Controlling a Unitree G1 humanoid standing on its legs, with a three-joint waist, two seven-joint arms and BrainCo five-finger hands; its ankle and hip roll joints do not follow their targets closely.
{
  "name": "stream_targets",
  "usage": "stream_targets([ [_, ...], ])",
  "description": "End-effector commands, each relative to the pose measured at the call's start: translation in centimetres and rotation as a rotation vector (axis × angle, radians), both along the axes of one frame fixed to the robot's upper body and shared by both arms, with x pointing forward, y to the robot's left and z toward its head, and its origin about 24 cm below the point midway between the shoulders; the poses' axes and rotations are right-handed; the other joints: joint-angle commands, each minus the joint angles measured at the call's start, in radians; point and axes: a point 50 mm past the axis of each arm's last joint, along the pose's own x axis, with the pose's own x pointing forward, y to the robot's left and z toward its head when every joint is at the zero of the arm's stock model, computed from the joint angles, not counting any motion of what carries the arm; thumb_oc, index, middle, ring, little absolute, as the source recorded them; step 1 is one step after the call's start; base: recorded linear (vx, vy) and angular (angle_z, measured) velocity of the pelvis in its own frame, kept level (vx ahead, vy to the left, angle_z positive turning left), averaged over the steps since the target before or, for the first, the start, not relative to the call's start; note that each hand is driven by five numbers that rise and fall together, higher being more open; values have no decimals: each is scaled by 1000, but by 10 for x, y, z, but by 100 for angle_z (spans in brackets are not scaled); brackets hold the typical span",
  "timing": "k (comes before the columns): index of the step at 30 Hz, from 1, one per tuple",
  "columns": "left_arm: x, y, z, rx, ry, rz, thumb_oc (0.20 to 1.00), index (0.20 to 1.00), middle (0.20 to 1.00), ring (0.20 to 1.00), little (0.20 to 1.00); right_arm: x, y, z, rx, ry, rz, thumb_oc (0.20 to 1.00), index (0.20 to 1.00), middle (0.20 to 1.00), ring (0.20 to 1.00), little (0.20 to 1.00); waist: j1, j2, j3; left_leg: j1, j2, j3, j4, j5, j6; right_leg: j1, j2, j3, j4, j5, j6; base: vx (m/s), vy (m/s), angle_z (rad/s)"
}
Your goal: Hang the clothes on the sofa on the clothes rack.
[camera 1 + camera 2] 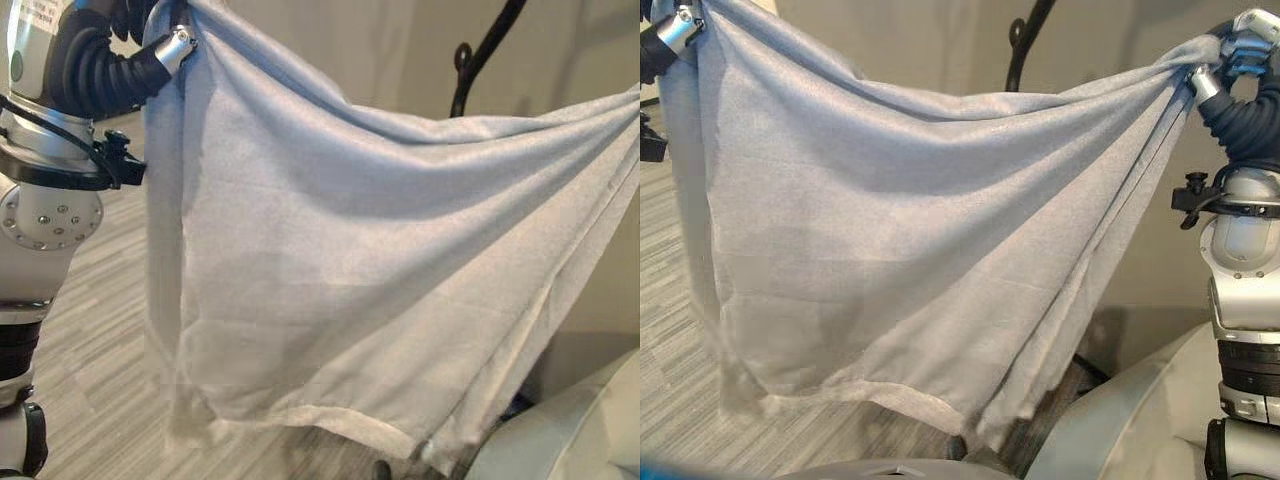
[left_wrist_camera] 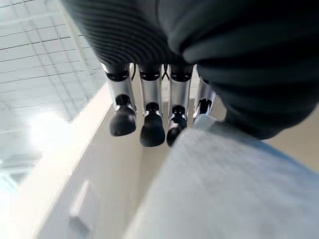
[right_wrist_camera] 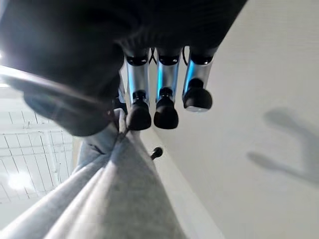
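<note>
A large pale grey garment (image 1: 340,270) hangs spread in the air between my two raised hands. My left hand (image 1: 176,47) is shut on its upper left corner; in the left wrist view the fingers (image 2: 149,119) curl beside the cloth (image 2: 229,189). At the far right my right hand (image 1: 1228,52) is shut on the bunched upper right corner, and the right wrist view shows the cloth (image 3: 114,199) gathered under the curled fingers (image 3: 164,107). The black clothes rack (image 1: 482,55) stands behind the garment, with only its curved top hooks above the cloth's sagging upper edge.
A grey sofa (image 1: 1120,420) lies low at the right, partly behind the garment's hem. A beige wall (image 1: 940,40) stands close behind the rack. Striped grey floor (image 1: 100,380) stretches to the left and below.
</note>
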Motion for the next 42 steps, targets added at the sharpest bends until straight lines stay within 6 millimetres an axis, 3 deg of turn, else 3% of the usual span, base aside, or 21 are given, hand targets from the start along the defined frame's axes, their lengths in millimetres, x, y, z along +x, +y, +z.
stream_targets([
  [1, -6, -1, 13, -79, -67, -57, 200, 200, 200, 200, 200, -13, -6, 35, -39, -139, -12, 200, 200, 200, 200, 200, 27, 73, -30, 70, -30, -43, -325, 195, -39, -57, -14, -6, 10, -105, 169, 22, 108, 15],
  [2, -5, -1, 13, -82, -66, -57, 200, 200, 200, 200, 200, -13, -6, 36, -41, -138, -14, 200, 200, 200, 200, 200, 28, 76, -32, 76, -29, -43, -338, 199, -39, -57, -14, -6, 10, -107, 170, 112, 171, 0],
  [3, -5, -6, 13, -74, -70, -81, 200, 200, 200, 200, 200, -10, -4, 33, -33, -125, -10, 200, 200, 200, 200, 200, 31, 98, -33, 82, -48, -41, -346, 225, -23, -52, -17, -14, 10, -98, 174, 112, 150, -19],
  [5, -4, -6, 9, -68, -52, -77, 200, 200, 200, 200, 200, -8, -6, 27, -15, -109, -27, 200, 200, 200, 200, 200, 24, 104, -51, 99, -63, -32, -347, 220, -22, -48, -36, -19, 10, -89, 181, 126, 159, -36],
  [12, -5, -4, 7, -47, -35, -71, 200, 200, 200, 200, 200, -3, -10, 13, 39, -62, -30, 200, 200, 200, 200, 200, 25, 104, -79, 164, -76, 18, -347, 196, -9, -21, -69, 10, 10, -85, 196, 90, 81, -5],
  [24, -10, -5, 7, -51, -50, -85, 200, 200, 200, 200, 200, -2, -12, 1, 64, -30, -28, 200, 200, 200, 200, 200, 33, 105, -97, 221, -64, 38, -347, 169, 2, 12, -74, 22, 10, -95, 196, 31, 10, -6],
  [31, -15, -7, 12, -63, -92, -111, 200, 200, 200, 200, 200, -9, -10, 10, 64, -94, -18, 200, 200, 200, 200, 200, 27, 108, -100, 235, -55, 40, -347, 159, 3, 15, -71, 20, 10, -99, 198, 4, -1, 0],
  [37, -7, -14, 20, -76, -110, -133, 200, 200, 200, 200, 200, -7, -11, 25, 36, -145, -78, 200, 200, 200, 200, 200, 22, 107, -103, 240, -49, 39, -347, 155, 2, 21, -67, 16, 10, -105, 198, 8, -11, 0],
  [42, 26, -35, 33, -56, -47, -148, 200, 200, 200, 200, 200, 18, -20, 50, -66, -98, -256, 200, 200, 200, 200, 200, 18, 106, -109, 243, -45, 39, -347, 158, -5, 24, -60, 15, 10, -111, 201, 19, -59, 2],
])
